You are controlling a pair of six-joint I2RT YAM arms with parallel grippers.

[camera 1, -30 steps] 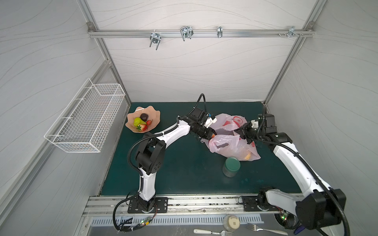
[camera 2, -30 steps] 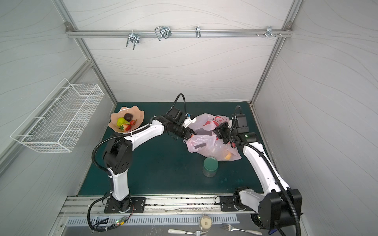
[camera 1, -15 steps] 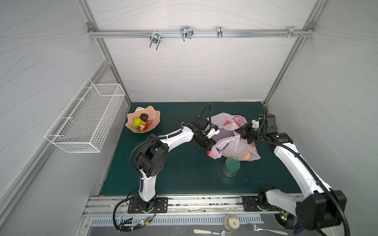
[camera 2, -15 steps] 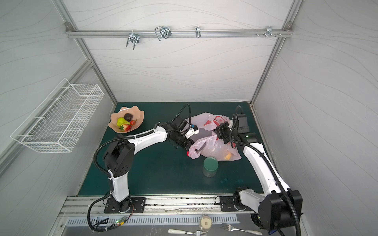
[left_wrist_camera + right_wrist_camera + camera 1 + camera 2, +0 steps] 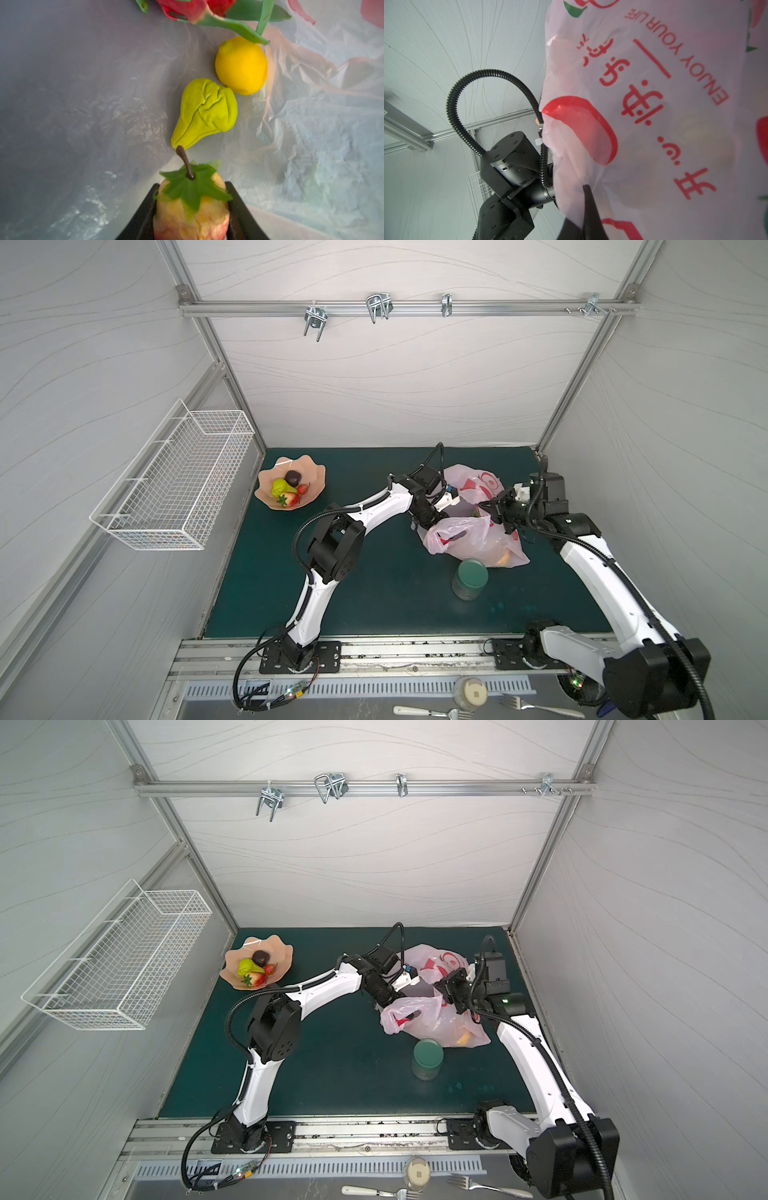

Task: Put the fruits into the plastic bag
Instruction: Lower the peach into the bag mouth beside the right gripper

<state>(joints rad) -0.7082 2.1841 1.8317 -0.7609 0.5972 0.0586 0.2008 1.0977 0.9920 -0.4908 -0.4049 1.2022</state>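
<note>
Left fingers [image 5: 144, 216] clamped on a leafy pink-yellow fruit [image 5: 191, 212] inside the bag [image 5: 311, 145] should part low, dropping it by the green fruit [image 5: 205, 110], lemon [image 5: 241, 65] and dragon fruit [image 5: 187, 8] beyond, while right fingers [image 5: 590, 212], pinched shut on the bag's edge, hold it open.

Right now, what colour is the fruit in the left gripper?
The fruit is yellowish-pink with a green leaf cap, clearest in the left wrist view.

Left arm [image 5: 374, 506] extended, jaws gripping a fruit [image 5: 191, 207]; right arm [image 5: 590, 560] bent, jaws pinching the plastic bag [image 5: 654, 124].
</note>
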